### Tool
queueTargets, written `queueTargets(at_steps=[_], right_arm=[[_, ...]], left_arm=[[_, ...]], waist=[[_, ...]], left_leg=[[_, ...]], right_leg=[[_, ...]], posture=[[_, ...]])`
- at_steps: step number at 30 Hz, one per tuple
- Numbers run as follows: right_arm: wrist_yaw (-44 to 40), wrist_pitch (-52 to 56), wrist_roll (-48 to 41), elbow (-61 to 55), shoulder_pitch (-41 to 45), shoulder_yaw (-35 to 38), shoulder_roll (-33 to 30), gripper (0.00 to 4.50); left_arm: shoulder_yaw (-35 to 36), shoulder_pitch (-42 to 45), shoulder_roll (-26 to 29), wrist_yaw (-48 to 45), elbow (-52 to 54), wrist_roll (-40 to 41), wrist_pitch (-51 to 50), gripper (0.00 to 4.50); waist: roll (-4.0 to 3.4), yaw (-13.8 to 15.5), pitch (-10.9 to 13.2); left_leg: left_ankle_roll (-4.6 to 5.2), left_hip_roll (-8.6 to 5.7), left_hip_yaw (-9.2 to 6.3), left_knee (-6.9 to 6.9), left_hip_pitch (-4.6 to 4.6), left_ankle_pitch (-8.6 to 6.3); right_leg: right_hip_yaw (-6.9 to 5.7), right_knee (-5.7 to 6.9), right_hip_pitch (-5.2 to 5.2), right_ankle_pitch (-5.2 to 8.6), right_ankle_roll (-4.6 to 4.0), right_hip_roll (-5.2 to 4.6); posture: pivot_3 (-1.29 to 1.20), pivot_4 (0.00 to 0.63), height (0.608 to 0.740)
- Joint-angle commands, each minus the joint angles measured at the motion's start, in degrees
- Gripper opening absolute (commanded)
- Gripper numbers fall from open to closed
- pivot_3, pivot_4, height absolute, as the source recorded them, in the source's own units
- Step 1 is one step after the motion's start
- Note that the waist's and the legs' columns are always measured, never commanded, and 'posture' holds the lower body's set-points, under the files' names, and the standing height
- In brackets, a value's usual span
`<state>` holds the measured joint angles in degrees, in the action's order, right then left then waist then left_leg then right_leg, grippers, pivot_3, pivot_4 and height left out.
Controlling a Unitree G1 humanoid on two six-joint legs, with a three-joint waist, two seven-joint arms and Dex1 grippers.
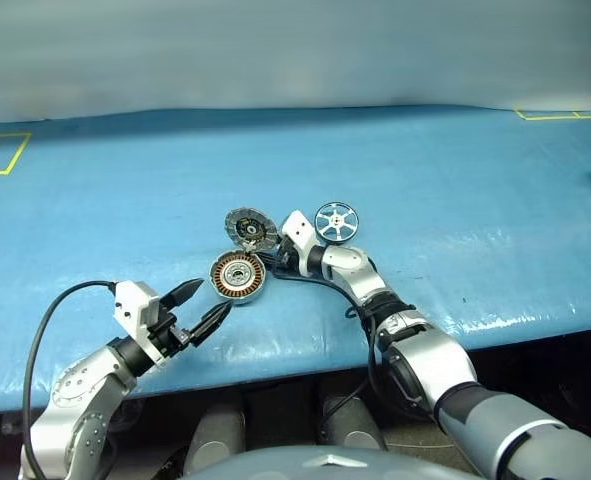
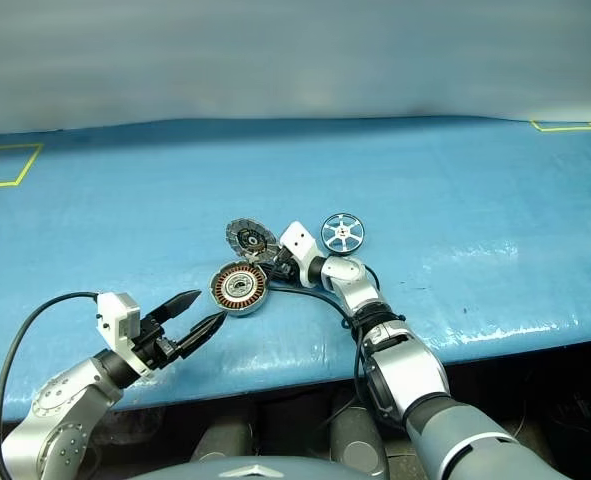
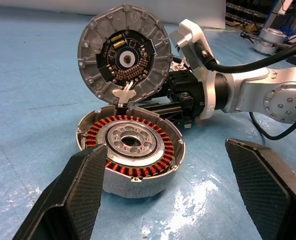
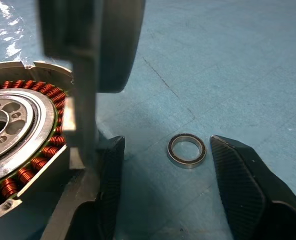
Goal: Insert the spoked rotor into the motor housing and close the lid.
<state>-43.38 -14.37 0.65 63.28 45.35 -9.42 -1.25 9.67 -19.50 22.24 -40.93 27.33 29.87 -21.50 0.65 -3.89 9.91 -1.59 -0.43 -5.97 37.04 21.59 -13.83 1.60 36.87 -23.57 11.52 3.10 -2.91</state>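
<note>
Left fingers (image 3: 82,190) apart before unlabelled motor housing (image 3: 132,150), lid (image 3: 123,55) upright.

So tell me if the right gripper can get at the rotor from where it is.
Probably yes. The rotor lies flat in the open beside the right gripper, nothing on top; the raised lid is on the gripper's other side.

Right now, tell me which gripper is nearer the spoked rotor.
Right. The right gripper sits beside the open lid, with the spoked rotor lying just beyond its wrist. The left gripper hangs on the near side of the motor housing, farther from the rotor.
</note>
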Motion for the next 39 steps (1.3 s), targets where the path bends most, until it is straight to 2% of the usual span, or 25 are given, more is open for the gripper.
queueTargets(at_steps=[1, 2, 5, 7, 9, 18, 23, 27, 31, 39], right_arm=[[0.1, -0.7, 0.2, -0.4, 1.0, 0.7, 0.5, 1.94], [0.0, -0.5, 0.2, -0.4, 0.9, 0.7, 0.5, 1.94], [1.1, -0.3, 0.7, -0.3, 0.9, 0.8, 0.4, 1.35], [1.3, -0.4, 0.8, -0.4, 0.8, 0.9, 0.4, 0.74], [1.4, -0.4, 0.9, -0.5, 0.8, 1.0, 0.4, 0.65], [2.6, -0.4, 0.8, -1.9, 0.4, 1.9, -1.0, 0.65], [3.0, 0.3, 0.6, -6.6, -1.3, 2.4, -3.5, 0.65], [0.2, 4.5, -0.2, -14.8, -5.1, 2.0, -6.9, 0.65], [-5.6, 13.1, -1.9, -28.8, -11.7, 0.4, -10.9, 0.65], [-9.1, 25.2, -3.1, -48.4, -19.5, -2.1, -16.3, 0.65]], left_arm=[[-0.3, -0.4, 0.0, 0.9, 0.6, -0.4, 1.5, 4.14], [-0.5, -0.4, 0.0, 1.2, 0.5, -0.6, 1.6, 4.14], [-1.0, -0.5, 0.0, 1.5, 0.5, -0.9, 1.9, 4.14], [-1.3, -0.5, 0.0, 1.6, 0.3, -1.0, 2.1, 4.14], [-1.6, -0.4, 0.1, 1.9, 0.1, -1.1, 2.3, 4.14], [-2.1, -0.4, 0.2, 2.4, -0.4, -1.4, 2.7, 4.14], [-2.2, 0.1, 0.1, 2.2, -0.3, -1.5, 2.7, 4.14], [-1.8, 1.0, 0.3, 1.8, 0.1, -0.6, 2.2, 4.14], [-1.5, 2.0, 0.9, 1.0, -0.3, -0.3, 2.3, 4.14], [0.4, 2.4, 3.3, -0.3, -1.1, 0.1, 2.7, 4.14]], waist=[[0.0, 0.0, 0.0], [0.0, 0.0, 0.0], [0.0, 0.0, 0.0], [0.0, 0.0, 0.0], [-0.01, 0.0, 0.0], [-0.01, 0.0, 0.0], [-0.02, 0.1, 0.0], [-0.02, 0.2, 0.0], [-0.02, 0.4, 0.0], [-0.02, 0.2, 0.0]], left_leg=[[0.0, 0.0, 0.0, 0.0, 0.0, 0.0], [0.0, 0.0, 0.0, -0.01, 0.0, 0.0], [0.0, 0.0, 0.0, -0.02, 0.0, 0.0], [0.0, 0.0, 0.0, -0.01, 0.0, 0.0], [0.0, 0.0, 0.0, -0.01, 0.0, 0.0], [0.0, 0.0, 0.0, -0.02, 0.01, 0.0], [0.0, 0.0, 0.0, -0.05, 0.02, 0.0], [0.0, 0.0, 0.0, -0.05, 0.05, 0.0], [0.0, 0.0, -0.01, -0.06, 0.06, 0.0], [0.0, 0.03, 0.03, -0.06, 0.06, 0.0]], right_leg=[[0.0, 0.0, 0.0, 0.0, 0.0, 0.0], [0.0, 0.0, 0.0, 0.0, 0.0, 0.0], [0.0, 0.0, -0.01, 0.0, -0.01, 0.0], [0.0, 0.0, -0.01, 0.01, -0.01, 0.0], [0.0, 0.0, -0.01, 0.01, -0.01, 0.0], [0.0, -0.01, -0.02, 0.01, -0.01, 0.0], [0.0, -0.02, -0.04, 0.02, -0.01, 0.0], [0.0, -0.04, -0.03, 0.02, -0.01, 0.0], [0.0, -0.05, -0.03, 0.02, 0.0, 0.0], [-0.01, -0.04, -0.08, 0.04, 0.0, -0.01]], posture=[[0.0, 0.15, 0.74], [0.0, 0.15, 0.74], [0.0, 0.15, 0.74], [0.0, 0.15, 0.74], [0.0, 0.15, 0.74], [0.0, 0.15, 0.74], [0.0, 0.15, 0.74], [0.0, 0.15, 0.74], [0.0, 0.15, 0.74], [0.0, 0.15, 0.74]])
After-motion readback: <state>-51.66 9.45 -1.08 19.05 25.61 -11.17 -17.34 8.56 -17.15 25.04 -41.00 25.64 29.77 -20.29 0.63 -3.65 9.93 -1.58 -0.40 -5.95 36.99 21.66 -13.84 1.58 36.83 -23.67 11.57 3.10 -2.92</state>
